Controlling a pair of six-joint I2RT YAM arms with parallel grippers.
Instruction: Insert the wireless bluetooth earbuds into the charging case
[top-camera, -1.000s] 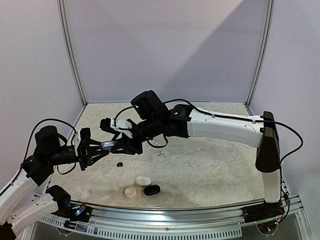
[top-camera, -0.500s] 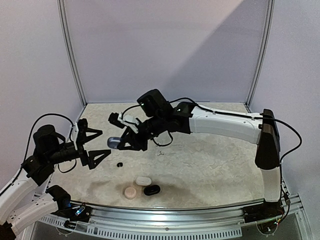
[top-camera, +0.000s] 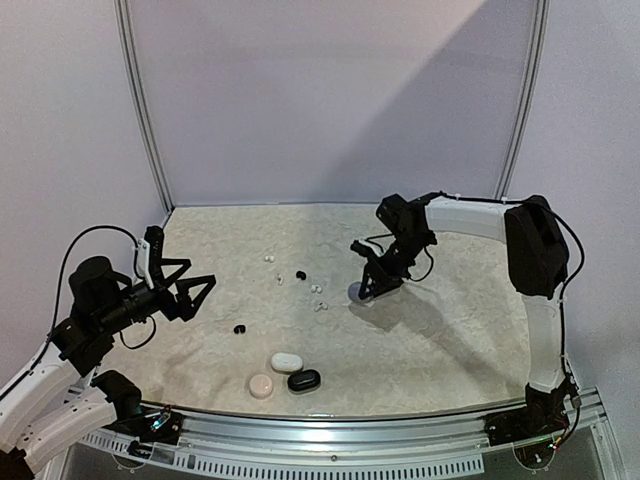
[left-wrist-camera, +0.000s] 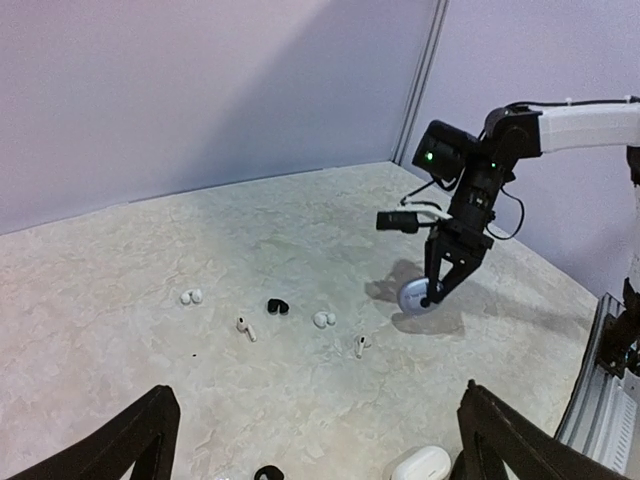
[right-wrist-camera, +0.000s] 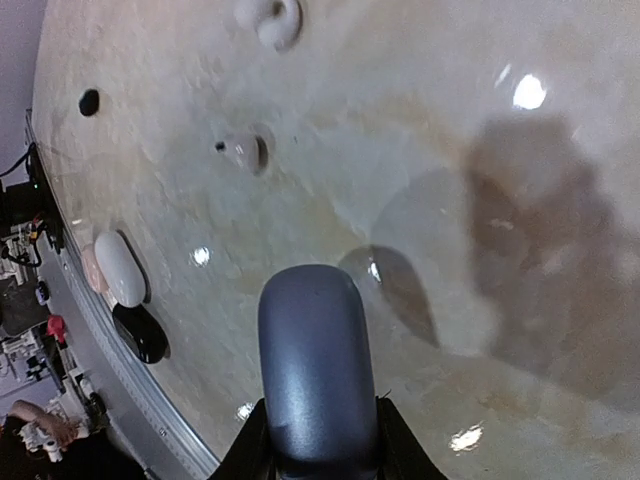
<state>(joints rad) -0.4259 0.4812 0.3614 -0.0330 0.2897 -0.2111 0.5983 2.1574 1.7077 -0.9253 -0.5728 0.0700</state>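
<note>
**Grey-blue case pinched on the right; earbuds loose mid-table**

From above, shows the left gripper (top-camera: 190, 275) spread wide and empty over the left of the table (top-camera: 450, 340). Shows the right gripper (top-camera: 362, 292) right of centre, pointing down and pinched on a grey-blue charging case (top-camera: 357, 291) low over the surface; cannot tell whether touching. Places the earbuds (top-camera: 317, 290) loose between the two arms, some white, one black (top-camera: 300, 274), another black one (top-camera: 239, 328) nearer the front; too small there to tell shapes. Sets a white case (top-camera: 286, 361), a pink case (top-camera: 261, 385) and a black case (top-camera: 304, 380) close together by the front edge.

From the left wrist, makes out what the top view cannot: stems on two white earbuds (left-wrist-camera: 360, 345) and a rounded white pair (left-wrist-camera: 189, 296) side by side; cuts the white case off at the bottom edge.

From the right wrist, fills the foreground with the grey-blue case, clamped between fingers (right-wrist-camera: 252, 445) mostly out of frame; blurs the nearest earbud (right-wrist-camera: 240, 152); hides most of the pink case behind the white one.
</note>
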